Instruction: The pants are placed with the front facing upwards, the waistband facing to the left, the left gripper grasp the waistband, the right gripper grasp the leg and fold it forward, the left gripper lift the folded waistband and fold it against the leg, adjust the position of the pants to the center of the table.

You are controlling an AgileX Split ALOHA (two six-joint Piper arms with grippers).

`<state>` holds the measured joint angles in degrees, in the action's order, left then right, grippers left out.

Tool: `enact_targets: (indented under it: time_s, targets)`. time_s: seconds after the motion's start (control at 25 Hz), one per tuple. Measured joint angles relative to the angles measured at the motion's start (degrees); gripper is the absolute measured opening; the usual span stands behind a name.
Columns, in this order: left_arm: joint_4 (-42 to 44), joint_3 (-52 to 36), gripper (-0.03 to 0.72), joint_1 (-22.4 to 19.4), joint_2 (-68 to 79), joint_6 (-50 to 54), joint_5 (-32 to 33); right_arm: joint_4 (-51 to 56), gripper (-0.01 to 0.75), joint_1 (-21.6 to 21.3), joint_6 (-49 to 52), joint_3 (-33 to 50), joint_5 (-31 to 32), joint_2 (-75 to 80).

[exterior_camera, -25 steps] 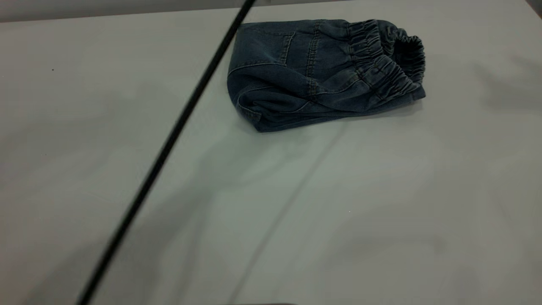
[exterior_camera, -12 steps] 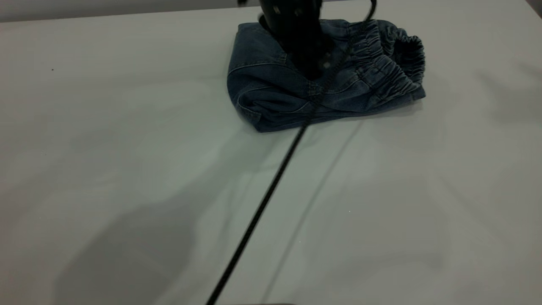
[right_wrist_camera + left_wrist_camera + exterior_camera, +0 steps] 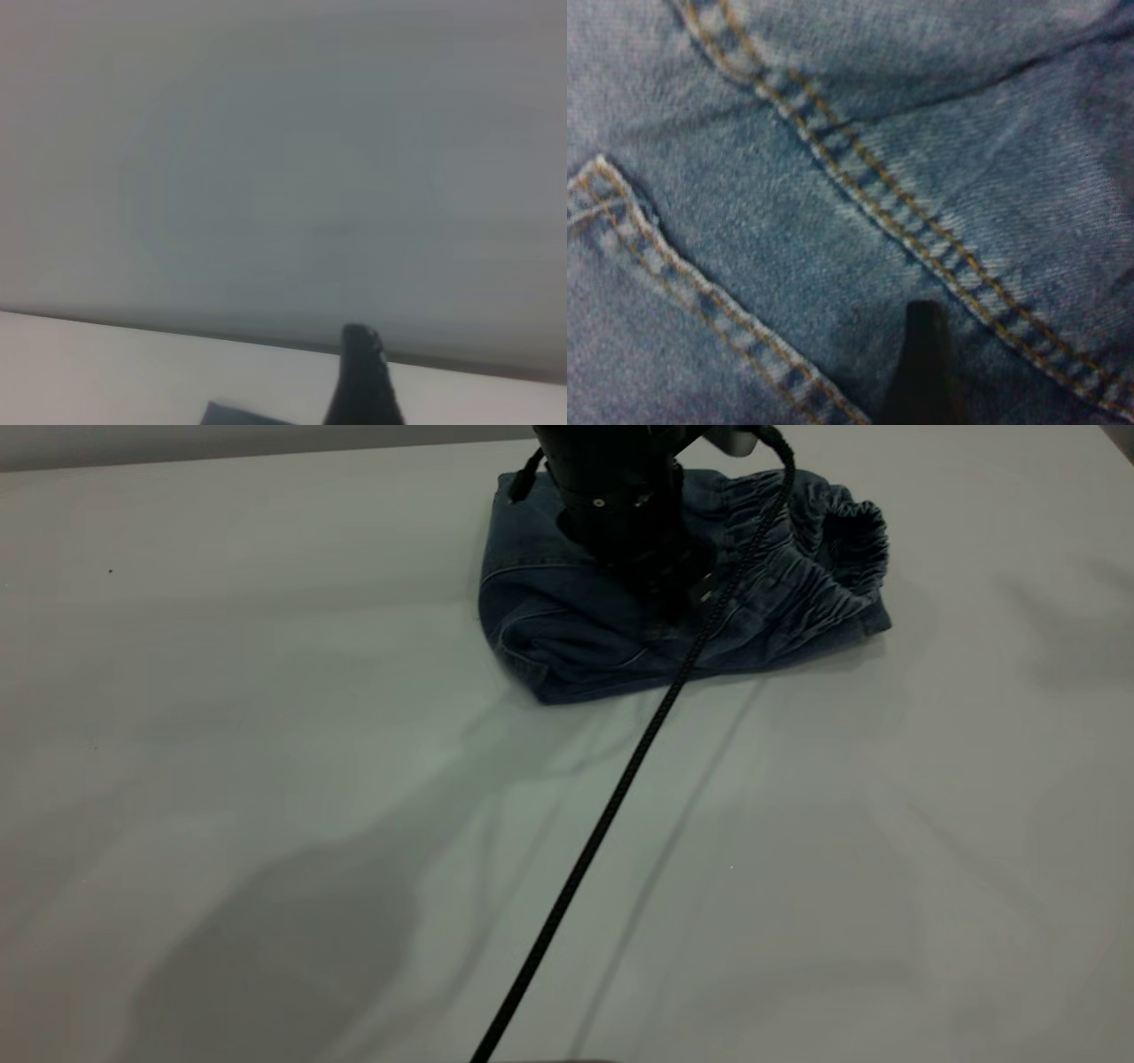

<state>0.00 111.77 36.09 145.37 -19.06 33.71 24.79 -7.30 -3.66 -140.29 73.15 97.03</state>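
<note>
The pants lie folded into a compact blue denim bundle at the far middle of the table. The ruched waistband is at the bundle's right end, and the leg hems are stacked at its left front. My left gripper is down on the middle of the bundle, its black arm covering the pocket area. In the left wrist view, denim with orange double stitching fills the picture, very close. My right gripper is off the pants, facing the table's far edge, with a sliver of denim below it.
A braided black cable runs from the left arm diagonally across the table to the near edge. The white tabletop spreads wide on both sides of the pants. The table's far edge runs just behind the bundle.
One second ago only the cable crossed the view. Since then the left arm has come down from the far side onto the pants, and the cable has swung right.
</note>
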Motion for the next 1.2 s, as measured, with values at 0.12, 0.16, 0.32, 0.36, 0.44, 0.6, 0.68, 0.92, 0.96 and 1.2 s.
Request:
enact_targets:
  time_s: [0.12, 0.16, 0.32, 0.36, 0.44, 0.6, 0.68, 0.92, 0.96, 1.2]
  targets:
    - [3.32, 0.13, 0.519, -0.19, -0.51, 0.05, 7.54, 0.81, 0.438, 0.00, 0.00, 0.00, 0.00, 0.00]
    - [4.56, 0.13, 0.519, -0.23, -0.71, 0.11, 10.00, 1.24, 0.438, 0.00, 0.00, 0.00, 0.00, 0.00]
    - [8.15, 0.13, 0.519, -0.26, -1.00, 0.76, 19.21, 2.98, 0.438, 0.00, 0.00, 0.00, 0.00, 0.00]
    - [8.45, 0.18, 0.519, -0.26, -1.00, 1.58, 21.09, 3.21, 0.438, 0.00, 0.00, 0.00, 0.00, 0.00]
    - [8.91, 0.55, 0.519, -0.30, -1.00, 3.45, 23.23, 3.60, 0.438, 0.00, 0.00, 0.00, 0.00, 0.00]
    - [9.02, 4.30, 0.519, -0.30, -1.00, 8.50, 26.94, 4.42, 0.438, 0.00, 0.00, 0.00, 0.00, 0.00]
    - [9.06, 8.00, 0.519, -0.30, -1.00, 11.15, 29.41, 4.83, 0.438, 0.00, 0.00, 0.00, 0.00, 0.00]
    - [9.08, 20.53, 0.519, -0.30, -1.00, 14.54, 33.43, 7.47, 0.438, 0.00, 0.00, 0.00, 0.00, -0.14]
    - [9.08, 22.59, 0.519, -0.30, -1.00, 15.08, 33.43, 7.90, 0.438, 0.00, 0.00, 0.00, 0.00, -0.39]
    - [9.08, 26.44, 0.519, -0.30, -5.25, 16.34, 33.43, 8.31, 0.438, 0.00, 0.00, 1.25, 0.00, -6.74]
